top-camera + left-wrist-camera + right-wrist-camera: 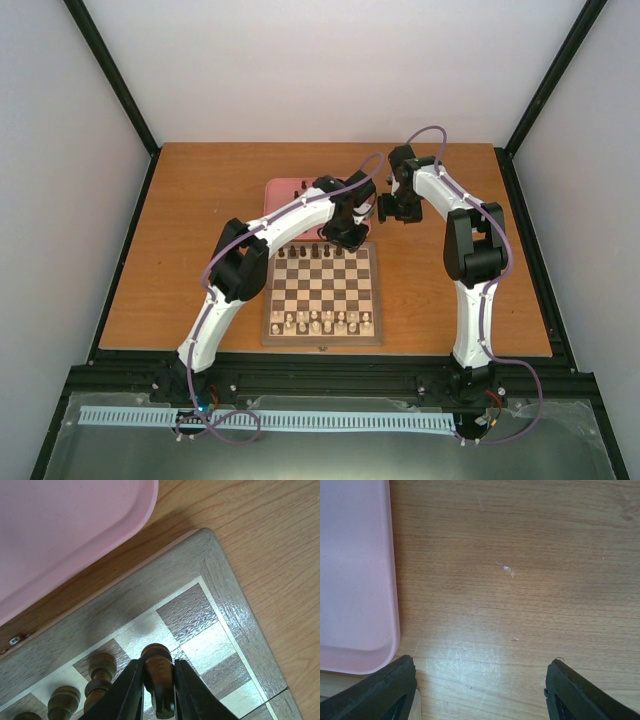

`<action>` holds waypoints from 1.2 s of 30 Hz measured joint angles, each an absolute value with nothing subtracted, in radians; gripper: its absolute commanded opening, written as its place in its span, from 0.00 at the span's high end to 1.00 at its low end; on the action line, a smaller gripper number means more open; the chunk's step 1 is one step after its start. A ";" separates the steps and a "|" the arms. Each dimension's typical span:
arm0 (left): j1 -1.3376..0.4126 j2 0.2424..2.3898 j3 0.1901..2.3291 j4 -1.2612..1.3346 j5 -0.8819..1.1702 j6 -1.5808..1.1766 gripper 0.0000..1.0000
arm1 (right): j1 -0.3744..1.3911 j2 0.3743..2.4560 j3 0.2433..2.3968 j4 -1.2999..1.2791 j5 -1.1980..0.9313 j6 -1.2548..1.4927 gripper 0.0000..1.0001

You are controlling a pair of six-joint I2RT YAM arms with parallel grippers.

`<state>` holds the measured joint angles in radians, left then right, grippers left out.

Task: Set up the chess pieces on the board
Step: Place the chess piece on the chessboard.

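Clamping a dark chess piece [156,657] in our left gripper [158,672] over the board's [220,580] 1 o'clock corner, pink tray [142,510] rim at 11 o'clock, right gripper [480,682] spread wide over table [520,555] beside it.

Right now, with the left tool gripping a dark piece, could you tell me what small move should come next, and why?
Probably ease the left tool down to stand the dark chess piece on a bare square near the corner of the chessboard. The tool is shut on it, other dark pieces stand alongside, and corner squares are empty.
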<state>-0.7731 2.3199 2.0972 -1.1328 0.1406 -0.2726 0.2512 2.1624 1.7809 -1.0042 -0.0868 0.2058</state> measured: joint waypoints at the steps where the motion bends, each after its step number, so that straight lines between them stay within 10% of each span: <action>1: -0.773 2.320 2.098 -1.132 0.140 -0.271 0.82 | 0.251 2.162 1.781 -1.004 -0.087 0.206 0.29; 36: -0.774 2.330 2.103 -1.134 0.127 -0.250 0.73 | 0.251 2.162 1.781 -1.004 -0.087 0.206 0.29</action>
<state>-0.7738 2.3299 2.1033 -1.1339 0.1268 -0.2497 0.2512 2.1624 1.7809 -1.0039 -0.0868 0.2058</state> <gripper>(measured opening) 0.261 0.708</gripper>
